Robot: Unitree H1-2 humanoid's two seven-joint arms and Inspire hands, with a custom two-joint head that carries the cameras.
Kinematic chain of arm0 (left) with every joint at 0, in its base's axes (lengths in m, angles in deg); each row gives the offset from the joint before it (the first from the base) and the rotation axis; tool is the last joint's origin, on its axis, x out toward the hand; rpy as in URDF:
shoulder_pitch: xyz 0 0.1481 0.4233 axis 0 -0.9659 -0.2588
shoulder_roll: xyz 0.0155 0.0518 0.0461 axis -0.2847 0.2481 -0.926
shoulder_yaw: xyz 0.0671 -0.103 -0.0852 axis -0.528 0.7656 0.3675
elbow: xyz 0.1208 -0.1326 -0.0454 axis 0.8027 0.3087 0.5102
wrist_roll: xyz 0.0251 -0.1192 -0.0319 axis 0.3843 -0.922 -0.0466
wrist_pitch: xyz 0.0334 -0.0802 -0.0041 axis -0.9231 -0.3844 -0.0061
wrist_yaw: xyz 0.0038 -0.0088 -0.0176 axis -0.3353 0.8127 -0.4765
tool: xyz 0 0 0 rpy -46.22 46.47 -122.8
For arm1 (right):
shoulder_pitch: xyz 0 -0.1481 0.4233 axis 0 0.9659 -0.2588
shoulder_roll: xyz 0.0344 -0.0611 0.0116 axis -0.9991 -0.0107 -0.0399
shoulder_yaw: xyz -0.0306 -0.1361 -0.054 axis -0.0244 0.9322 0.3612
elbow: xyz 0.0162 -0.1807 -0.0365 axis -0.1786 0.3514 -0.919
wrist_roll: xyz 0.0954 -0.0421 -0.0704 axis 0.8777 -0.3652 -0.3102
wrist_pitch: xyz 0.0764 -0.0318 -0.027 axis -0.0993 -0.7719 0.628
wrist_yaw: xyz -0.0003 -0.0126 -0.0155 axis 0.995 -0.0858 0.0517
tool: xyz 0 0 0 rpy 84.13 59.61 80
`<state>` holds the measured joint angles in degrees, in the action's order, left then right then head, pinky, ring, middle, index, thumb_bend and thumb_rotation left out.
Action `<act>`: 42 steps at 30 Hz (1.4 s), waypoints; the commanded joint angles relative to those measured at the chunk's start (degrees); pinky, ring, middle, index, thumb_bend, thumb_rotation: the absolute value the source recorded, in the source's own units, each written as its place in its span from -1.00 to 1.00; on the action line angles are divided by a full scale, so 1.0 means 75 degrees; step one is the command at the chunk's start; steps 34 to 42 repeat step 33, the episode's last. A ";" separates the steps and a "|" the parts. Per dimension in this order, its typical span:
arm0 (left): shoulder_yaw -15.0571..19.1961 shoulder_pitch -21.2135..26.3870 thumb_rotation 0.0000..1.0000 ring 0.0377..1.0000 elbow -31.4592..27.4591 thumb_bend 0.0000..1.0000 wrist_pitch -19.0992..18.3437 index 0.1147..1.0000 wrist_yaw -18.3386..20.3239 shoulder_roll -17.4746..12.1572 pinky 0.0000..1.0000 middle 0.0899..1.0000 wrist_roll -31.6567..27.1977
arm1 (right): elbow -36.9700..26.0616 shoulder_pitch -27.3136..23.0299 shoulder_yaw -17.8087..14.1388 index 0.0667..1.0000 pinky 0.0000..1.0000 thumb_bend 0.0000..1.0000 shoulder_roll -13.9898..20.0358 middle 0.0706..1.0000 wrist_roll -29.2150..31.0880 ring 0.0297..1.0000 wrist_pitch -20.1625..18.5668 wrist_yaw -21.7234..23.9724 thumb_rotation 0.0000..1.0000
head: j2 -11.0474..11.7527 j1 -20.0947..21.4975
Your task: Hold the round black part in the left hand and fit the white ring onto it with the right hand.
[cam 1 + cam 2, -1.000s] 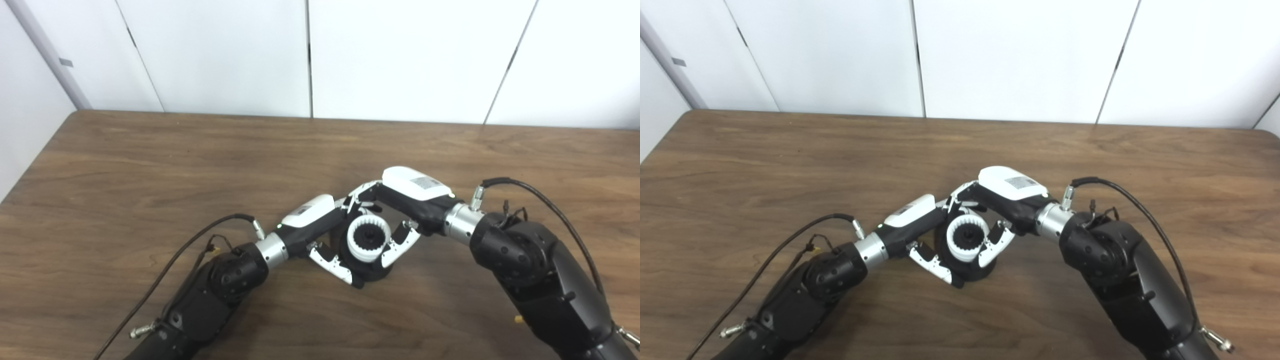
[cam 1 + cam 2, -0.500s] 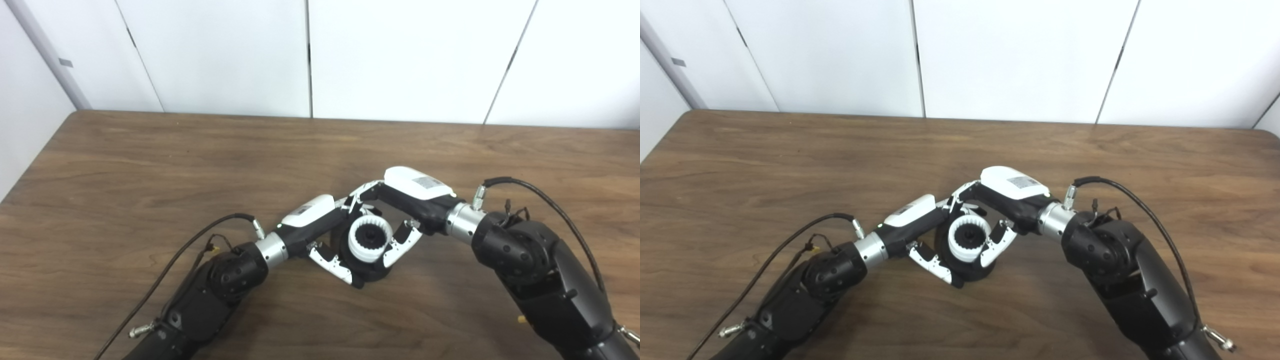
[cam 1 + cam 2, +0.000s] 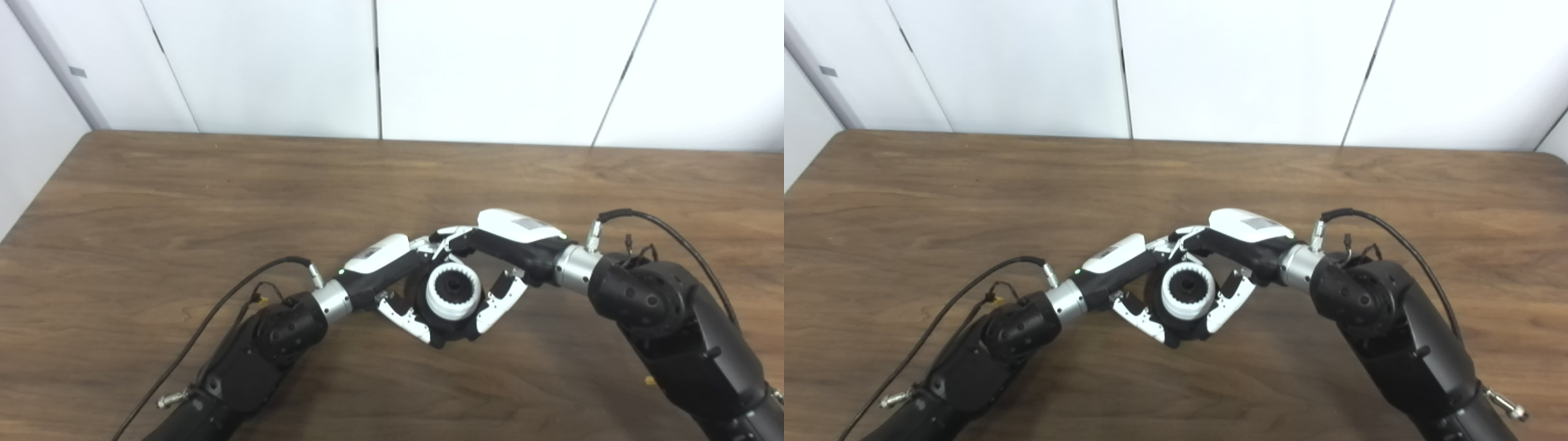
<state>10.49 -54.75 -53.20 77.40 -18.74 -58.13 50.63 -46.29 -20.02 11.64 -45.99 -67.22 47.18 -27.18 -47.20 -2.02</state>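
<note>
Left eye view — left hand (image 3: 392, 275) grips round black part (image 3: 450, 324); right hand (image 3: 508, 257) opens around white ring (image 3: 453, 291).

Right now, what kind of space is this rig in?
Probably a lab or test bay, not a workshop floor. A wooden table stands against plain white wall panels, and the only work in view is the black part with its white ring, between the left hand and right hand.

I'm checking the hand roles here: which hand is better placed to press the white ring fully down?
Right. The left hand grips the round black part; the right hand has fingers beside the white ring, so it probably can press.
</note>
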 commanded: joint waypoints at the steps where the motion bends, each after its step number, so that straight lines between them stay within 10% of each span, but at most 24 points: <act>1: -0.0293 -0.0328 -0.86 1.00 0.0143 0.05 -0.0390 -0.17 0.0708 -0.0117 0.78 0.94 0.0111 | -0.0199 -0.0185 -0.0078 0.86 0.57 0.95 0.0122 0.79 -0.0057 0.76 -0.0146 0.0027 -0.47 | -0.0010 -0.0005; 42: -0.0341 -0.0305 -0.86 1.00 0.0272 0.04 -0.0298 -0.17 0.0652 -0.0070 0.80 0.93 0.0123 | -0.0626 -0.0685 -0.1426 0.79 0.48 1.00 0.0371 0.79 0.1578 0.73 -0.0406 -0.0111 -0.03 | -0.0017 0.0030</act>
